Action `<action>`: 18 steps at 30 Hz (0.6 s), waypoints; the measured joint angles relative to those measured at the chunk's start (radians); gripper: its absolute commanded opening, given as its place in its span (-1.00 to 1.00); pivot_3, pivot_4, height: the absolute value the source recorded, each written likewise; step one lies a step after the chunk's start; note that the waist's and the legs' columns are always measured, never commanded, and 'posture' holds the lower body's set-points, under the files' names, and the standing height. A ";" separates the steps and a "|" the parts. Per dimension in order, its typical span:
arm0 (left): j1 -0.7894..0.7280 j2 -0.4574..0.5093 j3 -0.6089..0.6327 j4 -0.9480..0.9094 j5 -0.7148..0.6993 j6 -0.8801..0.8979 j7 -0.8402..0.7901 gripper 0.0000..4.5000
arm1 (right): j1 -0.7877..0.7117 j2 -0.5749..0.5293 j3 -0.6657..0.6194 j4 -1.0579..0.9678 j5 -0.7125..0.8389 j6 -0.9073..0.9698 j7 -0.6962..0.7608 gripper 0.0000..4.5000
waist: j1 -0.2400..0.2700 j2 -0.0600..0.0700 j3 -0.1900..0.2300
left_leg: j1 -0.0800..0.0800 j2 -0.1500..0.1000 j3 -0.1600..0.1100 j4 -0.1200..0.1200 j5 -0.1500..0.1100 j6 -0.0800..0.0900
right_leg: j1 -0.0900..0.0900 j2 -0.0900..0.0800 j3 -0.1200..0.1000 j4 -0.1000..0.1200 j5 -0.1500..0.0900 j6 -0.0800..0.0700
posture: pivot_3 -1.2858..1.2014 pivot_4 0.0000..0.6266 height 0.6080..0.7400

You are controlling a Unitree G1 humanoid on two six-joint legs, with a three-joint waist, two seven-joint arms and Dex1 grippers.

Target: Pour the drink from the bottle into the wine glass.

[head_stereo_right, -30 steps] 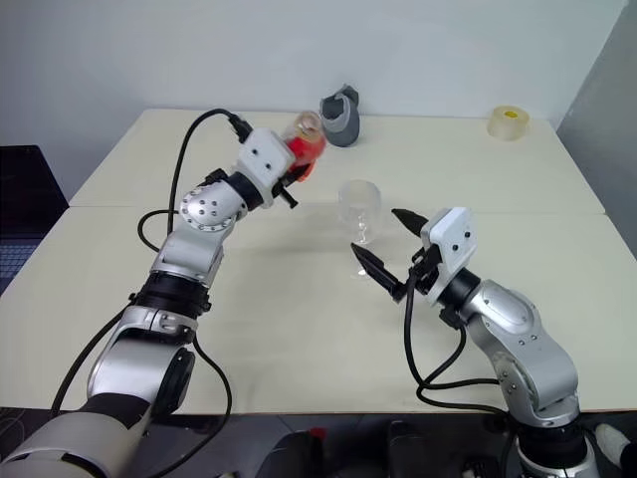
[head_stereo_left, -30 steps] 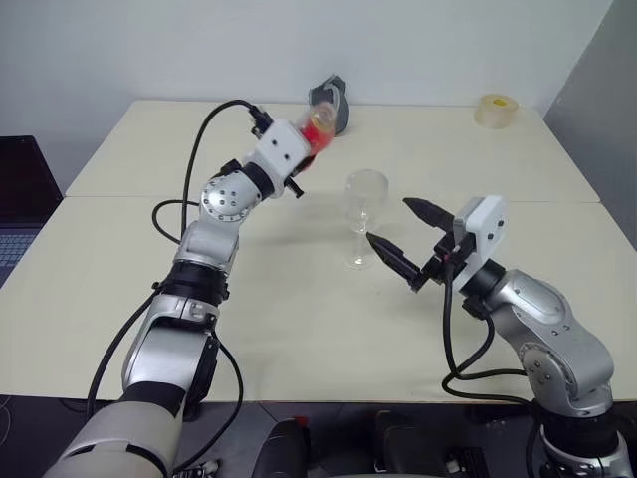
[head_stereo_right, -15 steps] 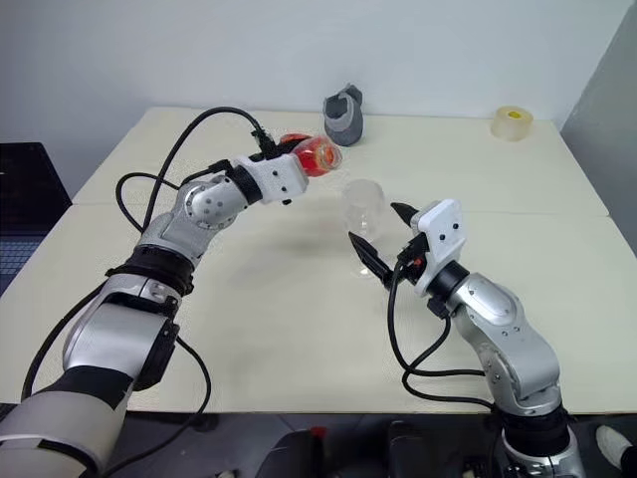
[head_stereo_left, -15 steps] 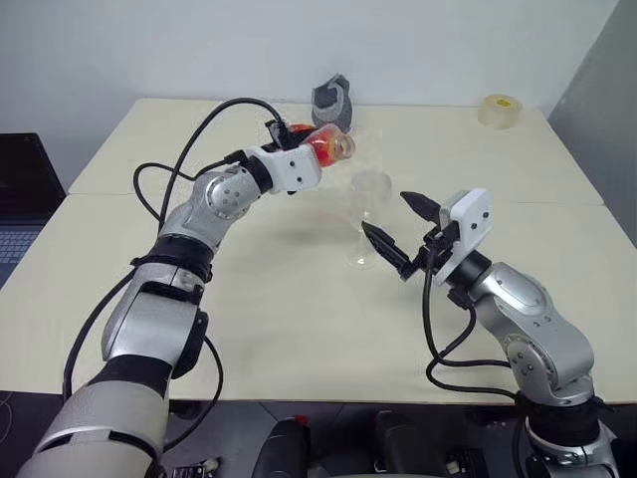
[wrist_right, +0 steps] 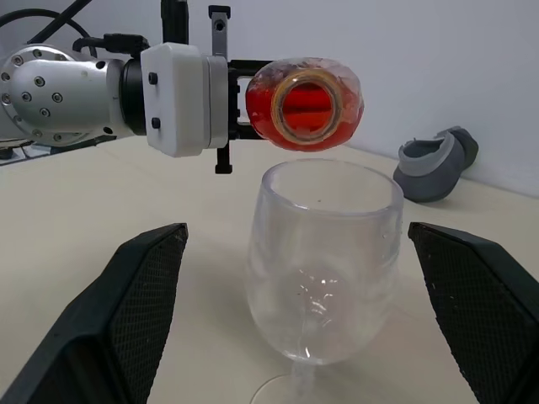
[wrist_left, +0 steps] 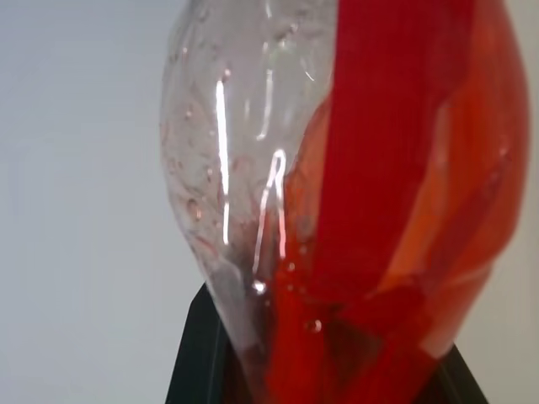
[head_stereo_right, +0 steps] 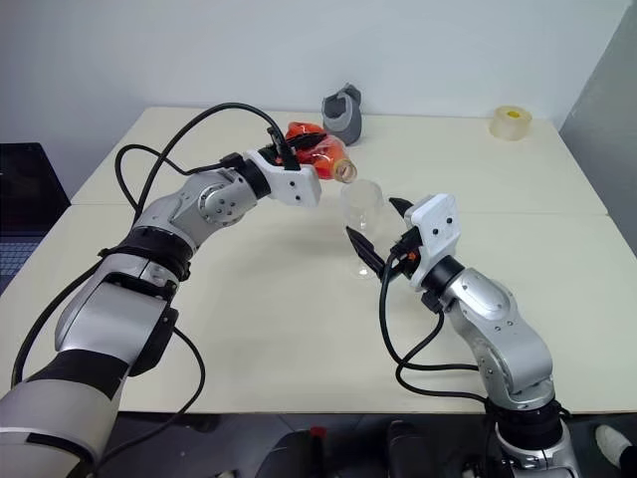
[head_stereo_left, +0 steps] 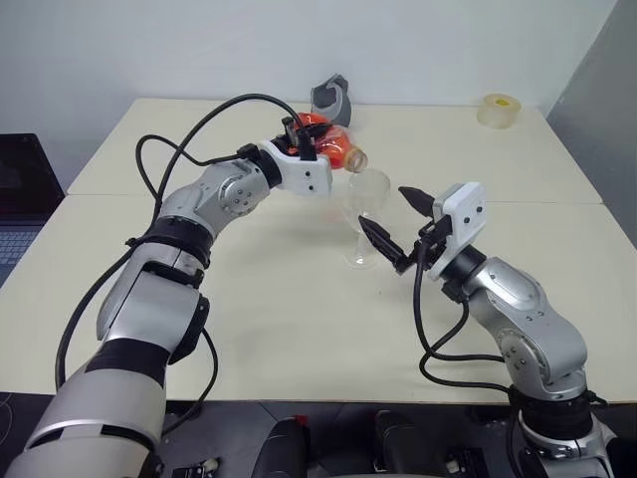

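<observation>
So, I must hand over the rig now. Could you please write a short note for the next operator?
Left gripper: shut on the bottle, which is tipped toward level, open mouth just above the wine glass rim.
Right gripper: open, one finger on each side of the glass, not touching it.
Glass stands upright on the table, empty.
Done: bottle lifted, uncapped, brought over the glass.
Left: the drink is all in the bottle; tilt more to pour, then set the bottle down.

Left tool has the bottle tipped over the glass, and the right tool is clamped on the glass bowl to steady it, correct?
Not quite. The right tool is open, its fingers standing apart on either side of the glass without touching it, as the right wrist view shows. The left tool does hold the bottle tipped over the glass.
</observation>
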 measured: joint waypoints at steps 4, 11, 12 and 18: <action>-0.027 0.010 -0.021 0.009 0.038 0.001 0.049 -0.66 | 0.000 0.003 0.000 0.008 -0.010 0.001 -0.002 1.00 | 0.000 0.000 0.000 | 0.000 0.000 0.001 0.000 0.000 0.000 | 0.000 0.000 0.000 0.000 0.000 0.000 | 0.03 -0.52 1.00; -0.053 0.011 -0.059 0.044 0.091 0.008 0.123 -0.66 | 0.000 0.005 0.000 0.008 -0.028 0.018 -0.005 1.00 | 0.000 0.000 0.000 | 0.000 0.000 0.002 0.000 0.000 0.000 | -0.001 0.000 0.000 0.000 0.000 0.000 | 0.03 -0.52 1.00; -0.057 0.011 -0.060 0.045 0.095 0.010 0.129 -0.66 | 0.000 0.006 0.000 0.008 -0.029 0.019 -0.005 1.00 | 0.000 0.000 0.000 | 0.000 0.000 0.002 0.000 0.000 0.000 | -0.001 0.000 0.000 0.000 0.000 0.000 | 0.03 -0.52 1.00; -0.074 0.011 -0.073 0.069 0.108 0.021 0.166 -0.66 | 0.029 0.006 0.004 0.008 -0.031 0.013 -0.001 1.00 | 0.000 0.000 0.000 | 0.000 0.000 0.003 0.000 0.000 0.000 | -0.001 0.000 0.001 0.001 0.000 0.000 | 0.03 -0.52 1.00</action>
